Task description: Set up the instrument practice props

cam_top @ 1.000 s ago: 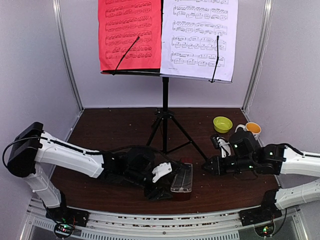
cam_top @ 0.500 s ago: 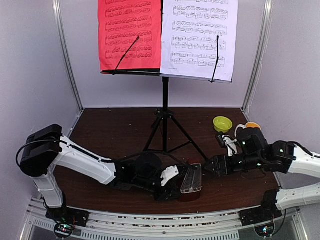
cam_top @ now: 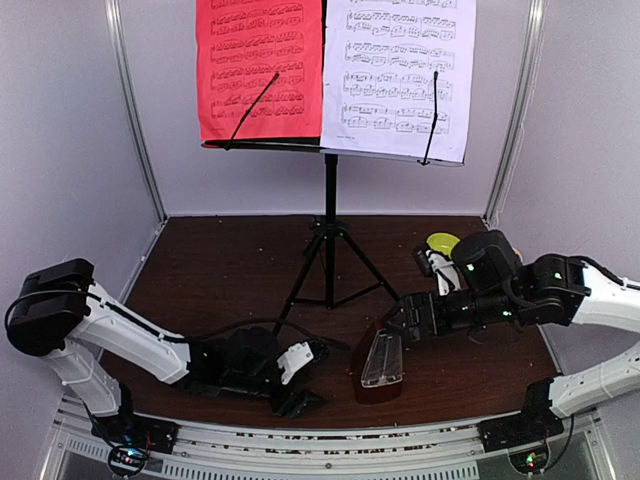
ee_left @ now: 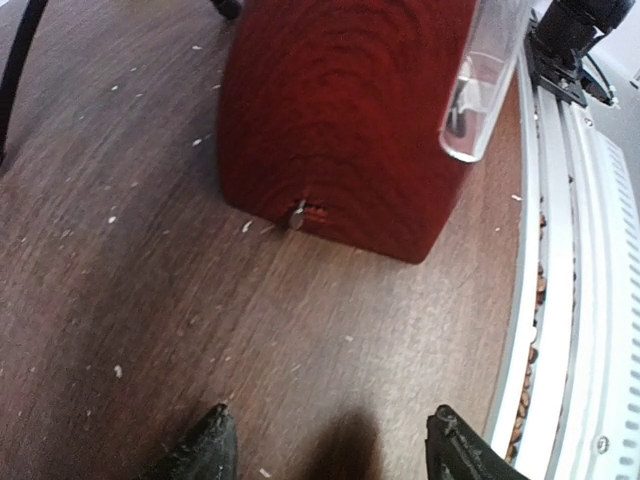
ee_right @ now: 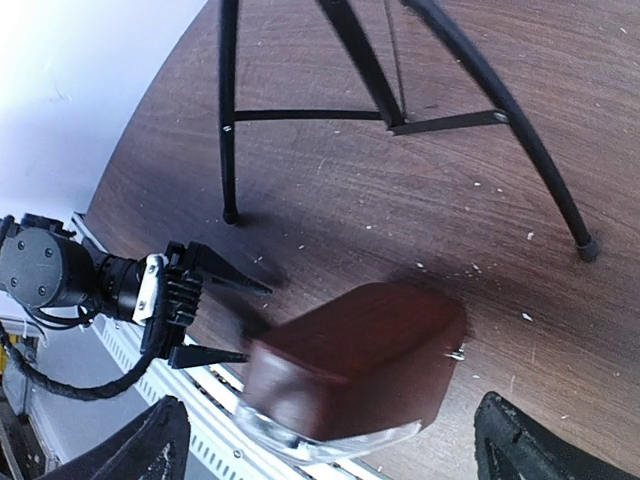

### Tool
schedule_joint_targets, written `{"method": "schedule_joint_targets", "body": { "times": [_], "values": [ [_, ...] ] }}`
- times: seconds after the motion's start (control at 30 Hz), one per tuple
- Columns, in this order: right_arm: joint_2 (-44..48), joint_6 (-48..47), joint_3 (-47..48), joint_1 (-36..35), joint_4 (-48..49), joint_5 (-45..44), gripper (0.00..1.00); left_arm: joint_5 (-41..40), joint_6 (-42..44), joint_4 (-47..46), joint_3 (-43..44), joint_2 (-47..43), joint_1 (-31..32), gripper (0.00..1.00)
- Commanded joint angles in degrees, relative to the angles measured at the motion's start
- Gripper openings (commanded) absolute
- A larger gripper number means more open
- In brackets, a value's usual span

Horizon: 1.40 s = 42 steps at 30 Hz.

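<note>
Roughly, what you can't read first. The red sheet [cam_top: 258, 70] and white sheet [cam_top: 398, 75] are cut off at the top of the overhead view. They hang side by side on the music stand [cam_top: 329, 220], far centre, with its tripod feet [ee_right: 231, 214] on the desk [cam_top: 230, 270]. The green bowl [cam_top: 440, 241], far right, is partly hidden behind your right arm [cam_top: 560, 290].

The metronome [cam_top: 382, 362] stands upright by the desk's near edge, right of centre, clear cover [ee_left: 480, 80] on. It is blurred in the right wrist view.

- Left fingers [ee_left: 205, 450]: low, just left of the metronome, spread, nothing between them, clear of it.
- Right fingers [ee_right: 150, 445]: just beyond its top, spread wide, holding nothing. Whether they touch it, you cannot tell.

The desk is dark wood grain flecked with pale specks [ee_left: 117, 371]. Pale walls [cam_top: 60, 150] stand on three sides, and a white rail [cam_top: 300, 445] runs along the near edge.
</note>
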State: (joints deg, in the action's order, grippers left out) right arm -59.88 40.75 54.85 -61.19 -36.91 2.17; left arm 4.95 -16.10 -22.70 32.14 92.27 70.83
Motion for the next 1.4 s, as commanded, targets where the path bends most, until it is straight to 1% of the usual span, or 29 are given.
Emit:
{"method": "schedule_joint_targets", "body": {
  "times": [0.0,0.1,0.27,0.37,0.43,0.57,0.6,0.63,0.73,0.9,1.07,1.13,1.2,1.37],
  "values": [
    [-5.6,-0.9,6.9,-4.2,-6.5,-6.6,1.00,-4.5,-1.9,-4.1,-1.4,-2.5,0.0,0.67],
    [-10.5,-0.9,11.1,-6.3,-10.4,-8.1,1.00,-6.0,-2.0,-3.3,-1.2,-2.9,0.0,0.70],
    [-18.3,1.6,14.8,-7.8,-15.3,-10.5,1.00,-8.5,-1.4,-3.6,-2.0,-4.0,0.0,0.76],
    [-21.0,2.8,16.1,-7.9,-15.9,-12.8,0.96,-9.6,-0.6,-2.9,-2.7,-5.2,0.0,0.78],
    [-22.0,3.3,16.1,-8.0,-15.6,-13.5,0.91,-10.0,-0.1,-2.4,-3.2,-6.0,0.0,0.78],
    [-23.8,4.7,15.9,-7.9,-16.6,-15.1,0.75,-11.3,0.6,-1.3,-4.1,-7.5,0.0,0.79],
    [-23.7,5.2,15.8,-7.9,-16.8,-15.6,0.68,-11.5,0.7,-1.2,-4.2,-7.6,0.0,0.79],
    [-23.5,5.4,15.6,-8.0,-16.8,-15.9,0.63,-11.6,0.8,-1.0,-4.2,-7.8,0.0,0.79],
    [-22.0,5.0,14.7,-7.8,-15.5,-15.4,0.54,-11.6,1.1,-0.9,-4.0,-8.1,0.0,0.79],
    [-15.9,-2.0,10.2,-7.2,-6.0,-9.0,0.42,-9.4,3.0,-1.0,-4.1,-9.1,0.0,0.80],
    [-8.9,-10.7,5.5,-5.9,3.9,1.4,0.27,-7.3,6.5,-1.3,-4.8,-10.9,0.1,0.85],
    [-6.8,-13.8,4.0,-5.2,7.0,4.6,0.24,-6.9,7.7,-1.0,-4.6,-11.1,0.6,0.88],
    [-5.1,-16.6,2.4,-4.4,9.7,7.8,0.23,-6.4,9.1,-1.0,-4.4,-11.0,1.7,0.97],
    [-0.7,-23.8,-1.4,-3.3,15.5,13.4,0.19,-8.1,10.4,1.7,-3.7,-12.7,5.7,0.98]
  ]
}}
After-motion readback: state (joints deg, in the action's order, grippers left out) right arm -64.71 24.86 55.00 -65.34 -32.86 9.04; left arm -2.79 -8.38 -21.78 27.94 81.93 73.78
